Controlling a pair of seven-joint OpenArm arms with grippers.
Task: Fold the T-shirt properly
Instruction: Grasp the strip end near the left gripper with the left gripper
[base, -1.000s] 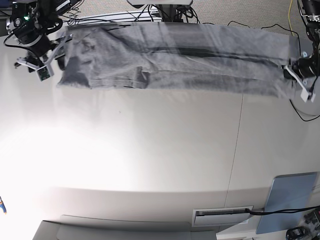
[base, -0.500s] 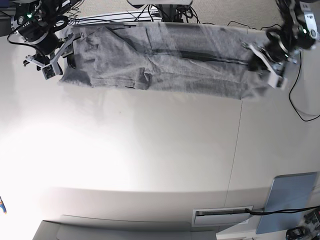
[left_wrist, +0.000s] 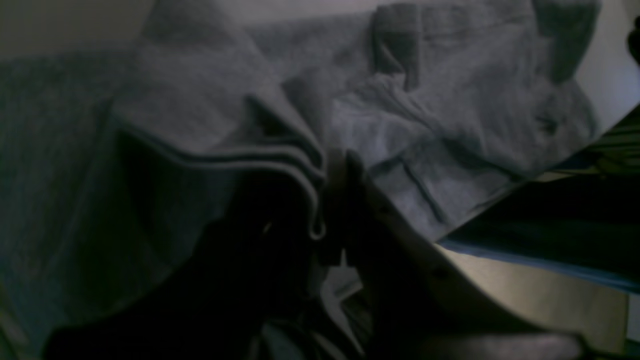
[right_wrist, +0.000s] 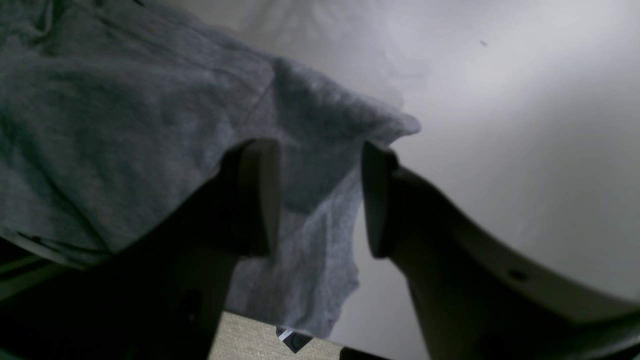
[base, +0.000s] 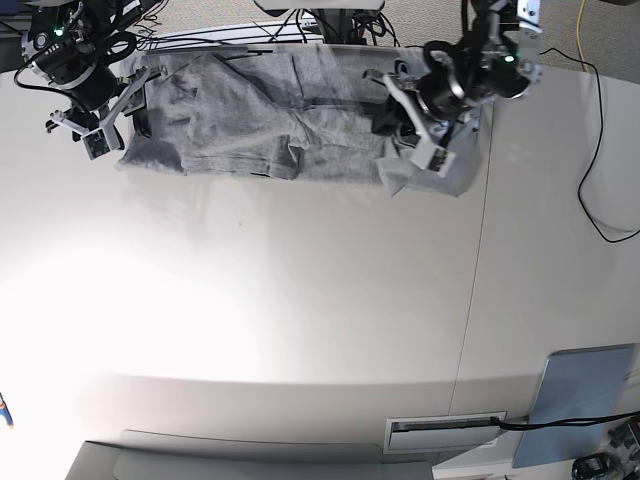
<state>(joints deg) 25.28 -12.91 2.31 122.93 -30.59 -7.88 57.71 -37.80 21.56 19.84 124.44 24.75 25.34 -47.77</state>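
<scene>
**Grey shirt bunched along the far edge of my table**

The white table (base: 300, 330) fills most of the base view, with a thin seam running down its right part. Along its far edge lies the T-shirt (base: 250, 125), a heather-grey strip that is rumpled and doubled over on itself, its plain side up; I can make out no lettering. One end spreads flat toward my right arm, the other is gathered into a thick wad under my left arm. A flap sticks up near the middle of its front edge.

My left gripper (left_wrist: 332, 200) is clamped tight on the shirt: in the left wrist view several stacked hemmed layers curl into the pinch between my fingers, and the cloth beyond is creased and ridged.

My right gripper (right_wrist: 320, 200) has its 2 fingers (right_wrist: 260, 195) standing apart. A corner of the shirt lies on the table below them, and neither pad touches it. Beyond that corner the table is bare.
</scene>
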